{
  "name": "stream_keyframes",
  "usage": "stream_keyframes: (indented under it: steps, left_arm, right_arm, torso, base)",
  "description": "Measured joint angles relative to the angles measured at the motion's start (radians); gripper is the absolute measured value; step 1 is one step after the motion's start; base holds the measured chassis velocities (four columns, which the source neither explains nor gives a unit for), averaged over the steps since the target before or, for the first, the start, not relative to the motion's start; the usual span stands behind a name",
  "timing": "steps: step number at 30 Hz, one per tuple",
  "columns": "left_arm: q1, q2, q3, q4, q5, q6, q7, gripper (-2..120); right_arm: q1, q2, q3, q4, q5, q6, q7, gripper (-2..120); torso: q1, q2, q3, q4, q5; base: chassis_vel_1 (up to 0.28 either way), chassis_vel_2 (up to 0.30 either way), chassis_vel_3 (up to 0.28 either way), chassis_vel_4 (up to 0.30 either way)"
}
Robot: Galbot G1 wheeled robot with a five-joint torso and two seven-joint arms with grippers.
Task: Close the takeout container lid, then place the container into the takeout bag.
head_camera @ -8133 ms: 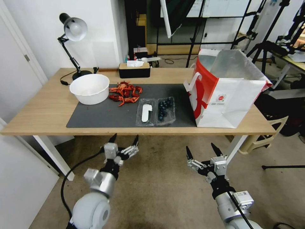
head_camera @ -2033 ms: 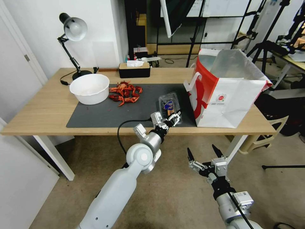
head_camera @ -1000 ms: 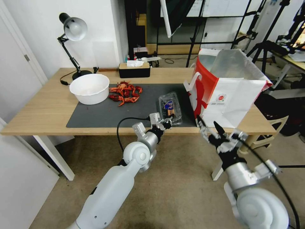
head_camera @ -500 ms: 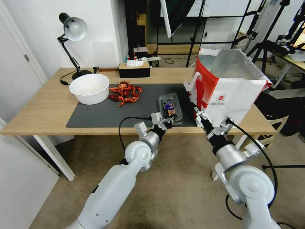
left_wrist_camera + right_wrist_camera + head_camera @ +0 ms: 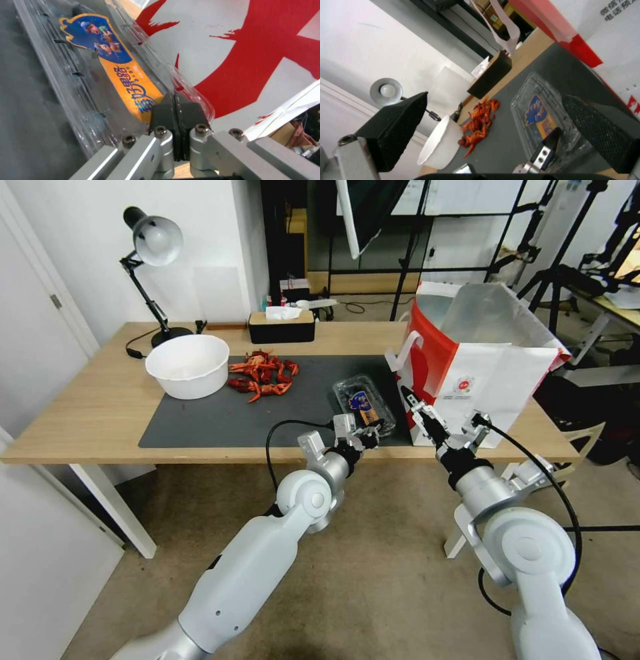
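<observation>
Left pincer (image 5: 366,433) is closed at the near edge of the shut container (image 5: 365,407) lying on the mat just beside the bag (image 5: 480,373), while right pincer (image 5: 445,425) waits open nearby, so the lift should be level and slow.

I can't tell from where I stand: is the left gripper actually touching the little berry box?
Touching. In the left wrist view the left gripper, fingers shut, presses against the near edge of the takeout container.
</observation>
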Motion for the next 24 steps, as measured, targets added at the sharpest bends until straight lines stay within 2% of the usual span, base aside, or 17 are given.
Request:
stream_keyframes:
  steps: [7, 18, 24]
  left_arm:
    - [0.000, 0.000, 0.000, 0.000, 0.000, -0.001, 0.000, 0]
    - [-0.005, -0.001, 0.003, -0.002, -0.001, -0.002, -0.008, 0]
    - [-0.009, 0.002, 0.001, 0.001, -0.003, -0.004, -0.009, 0]
  right_arm:
    - [0.031, -0.054, -0.004, -0.027, -0.006, -0.013, 0.013, 100]
    - [0.105, -0.185, -0.014, -0.089, -0.001, -0.084, 0.072, 100]
    - [0.152, -0.212, -0.033, -0.125, 0.040, -0.127, 0.126, 100]
  torso:
    - [0.000, 0.000, 0.000, -0.0002, 0.0001]
    - [0.000, 0.000, 0.000, -0.0002, -0.0001]
    - [0.000, 0.000, 0.000, -0.0001, 0.0000]
  base:
    - [0.000, 0.000, 0.000, 0.000]
    - [0.000, 0.000, 0.000, 0.000]
    - [0.000, 0.000, 0.000, 0.000]
